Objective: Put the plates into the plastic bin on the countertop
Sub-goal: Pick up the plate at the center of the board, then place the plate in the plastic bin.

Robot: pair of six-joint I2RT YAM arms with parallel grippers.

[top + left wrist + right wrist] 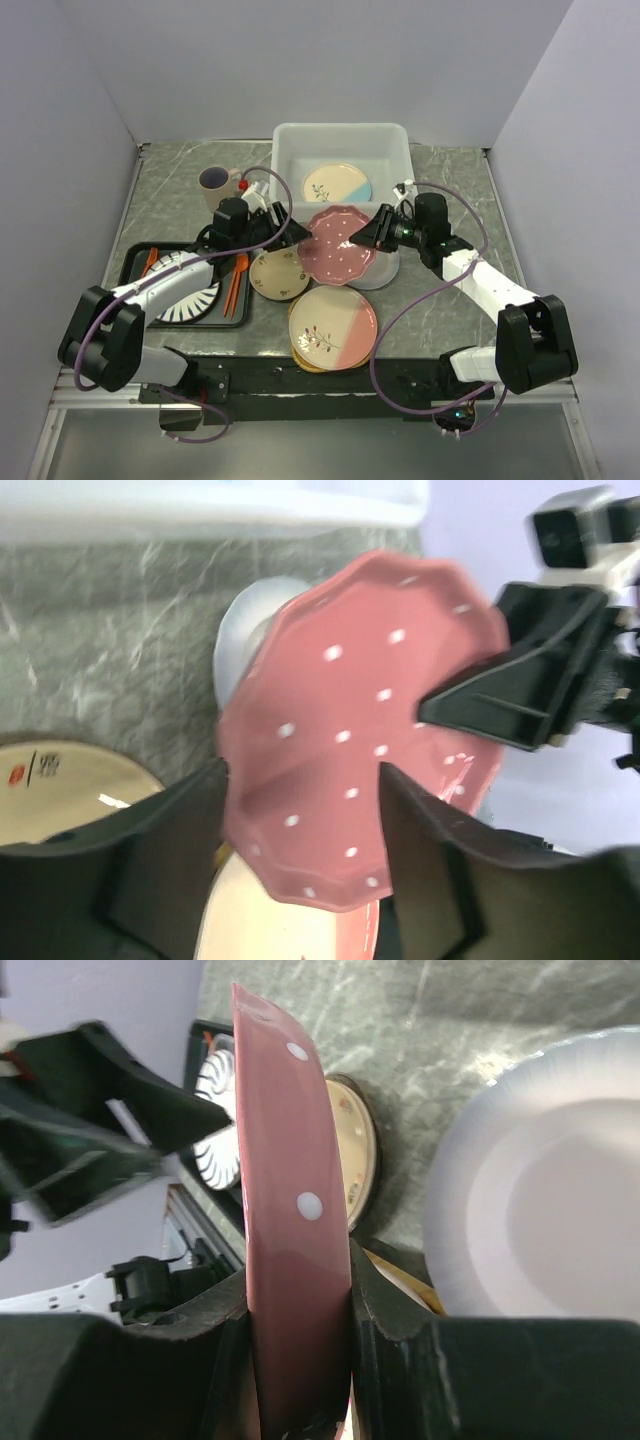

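Observation:
A pink plate with white dots (340, 245) hangs in the air just in front of the plastic bin (340, 128). My right gripper (364, 236) is shut on its right rim; in the right wrist view the plate (290, 1160) stands edge-on, pinched at my right gripper (298, 1295). My left gripper (300, 232) is at the plate's left rim, open. In the left wrist view the plate (350, 710) lies between the spread jaws of my left gripper (300, 780). A cream-and-blue plate (337, 184) lies inside the bin.
A white plate (388, 270) sits under the held plate. A small tan plate (279, 274) and a cream-and-pink plate (333, 324) on an orange one lie nearer. At left are a black tray (135, 262) with a striped plate (190, 298) and orange utensils (236, 285), and a mug (216, 183).

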